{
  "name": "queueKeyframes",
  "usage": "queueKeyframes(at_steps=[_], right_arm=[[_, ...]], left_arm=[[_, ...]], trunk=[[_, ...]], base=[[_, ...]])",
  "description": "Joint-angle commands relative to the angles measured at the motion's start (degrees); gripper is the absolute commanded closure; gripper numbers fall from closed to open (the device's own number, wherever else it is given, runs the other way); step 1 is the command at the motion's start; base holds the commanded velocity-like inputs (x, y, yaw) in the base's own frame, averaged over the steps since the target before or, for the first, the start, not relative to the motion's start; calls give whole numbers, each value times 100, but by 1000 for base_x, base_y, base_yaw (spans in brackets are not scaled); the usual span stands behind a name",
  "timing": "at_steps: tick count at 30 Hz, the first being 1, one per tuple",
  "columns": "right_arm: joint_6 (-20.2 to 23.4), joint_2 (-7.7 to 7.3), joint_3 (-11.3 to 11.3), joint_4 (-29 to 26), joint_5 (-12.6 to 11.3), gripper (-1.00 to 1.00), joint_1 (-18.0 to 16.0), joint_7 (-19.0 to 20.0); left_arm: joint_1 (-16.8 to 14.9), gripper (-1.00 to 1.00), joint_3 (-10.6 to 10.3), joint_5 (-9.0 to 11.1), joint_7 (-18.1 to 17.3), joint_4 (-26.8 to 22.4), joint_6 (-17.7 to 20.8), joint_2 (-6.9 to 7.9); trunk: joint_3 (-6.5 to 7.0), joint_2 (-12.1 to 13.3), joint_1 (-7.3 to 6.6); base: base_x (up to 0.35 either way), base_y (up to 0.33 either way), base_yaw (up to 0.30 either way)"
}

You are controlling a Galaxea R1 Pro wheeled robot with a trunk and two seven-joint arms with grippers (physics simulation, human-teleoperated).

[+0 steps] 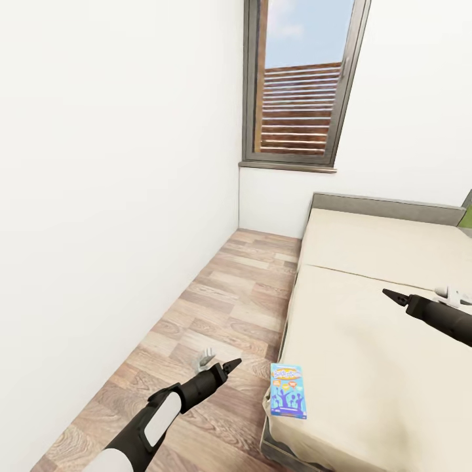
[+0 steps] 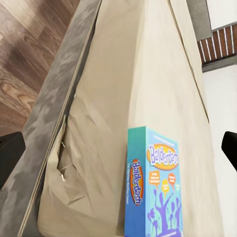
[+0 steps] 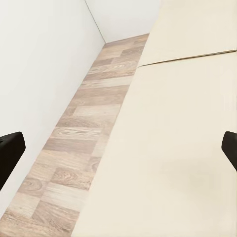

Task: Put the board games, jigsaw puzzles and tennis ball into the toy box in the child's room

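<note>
A small blue board game lies flat on the near left corner of the bed; its lid reads "Balderdash". My left gripper hangs open over the floor just left of the bed, pointing at the game from a short distance and holding nothing. My right gripper is open above the bare mattress, further right and further back. The toy box, the table, the jigsaw puzzles and the tennis ball are out of view.
A white wall runs along the left, leaving a strip of wood-plank floor between it and the bed. Beyond the grey headboard stands a tall window. The mattress cover is wrinkled at the corner.
</note>
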Motion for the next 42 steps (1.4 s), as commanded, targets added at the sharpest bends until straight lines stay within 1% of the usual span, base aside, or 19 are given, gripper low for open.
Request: queueKeyframes(at_steps=[1, 9, 34, 42], right_arm=[[27, 1, -9, -1, 34, -100, -5, 46], [27, 5, -7, -28, 34, -100, -5, 47], [27, 6, -7, -122, 34, -100, -4, 48], [31, 5, -8, -147, 34, -100, -5, 47]], left_arm=[[-3, -100, -5, 60, 0, -1, 44, 1], [-3, -100, -5, 57, -9, 5, 37, -27], [-45, -100, 12, 55, -9, 103, 33, -37], [-52, -100, 11, 55, -11, 109, 33, -38]], trunk=[[-5, -2, -1], [-5, -2, -1], [-6, -2, -1], [-36, -2, -1]], base=[[0, 0, -2], [0, 0, -1], [0, 0, 0], [0, 0, 0]])
